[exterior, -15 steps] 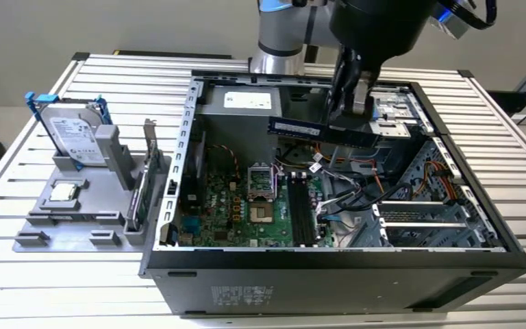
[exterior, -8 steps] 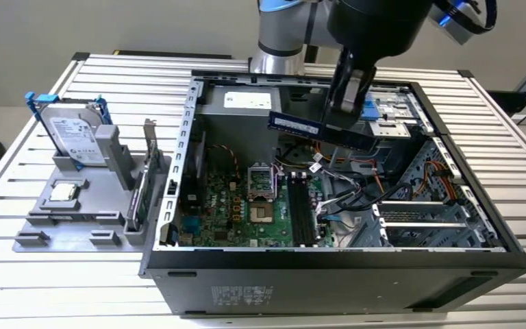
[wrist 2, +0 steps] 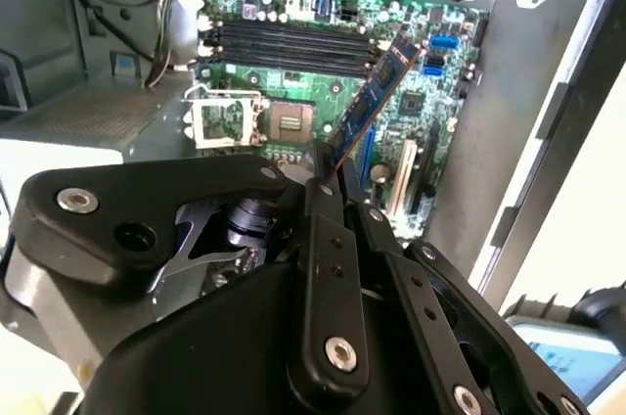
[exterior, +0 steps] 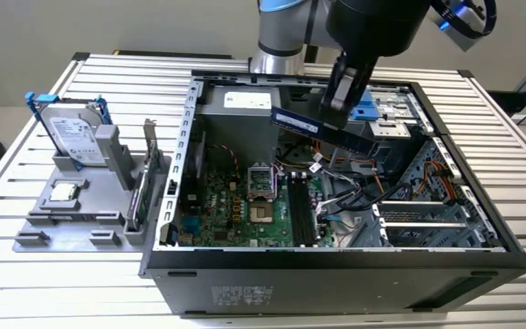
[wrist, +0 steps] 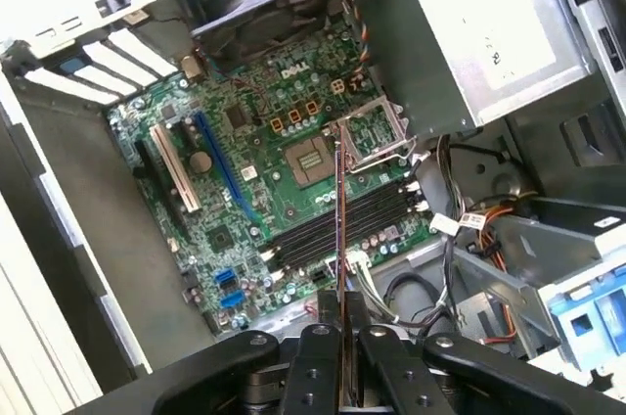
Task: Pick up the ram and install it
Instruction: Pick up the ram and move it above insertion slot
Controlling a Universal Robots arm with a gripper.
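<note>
The ram [exterior: 322,130] is a thin dark-blue stick, and my gripper [exterior: 340,103] is shut on it, holding it in the air above the open computer case [exterior: 336,264]. It hangs tilted over the black memory slots [exterior: 300,209] on the green motherboard [exterior: 227,205], well apart from them. In the second wrist view the ram [wrist 2: 377,92] juts out from my gripper [wrist 2: 323,178] toward the slots [wrist 2: 284,38]. In the first wrist view the ram [wrist: 340,229] appears edge-on, rising from my gripper [wrist: 342,327] across the slots [wrist: 386,207].
The case walls ring the motherboard. Loose cables [exterior: 355,199] lie right of the slots, toward the drive bays. Outside the case, on the exterior view's left, a grey fixture [exterior: 71,216] holds a hard drive in a blue frame [exterior: 71,137] and an upright card [exterior: 148,171].
</note>
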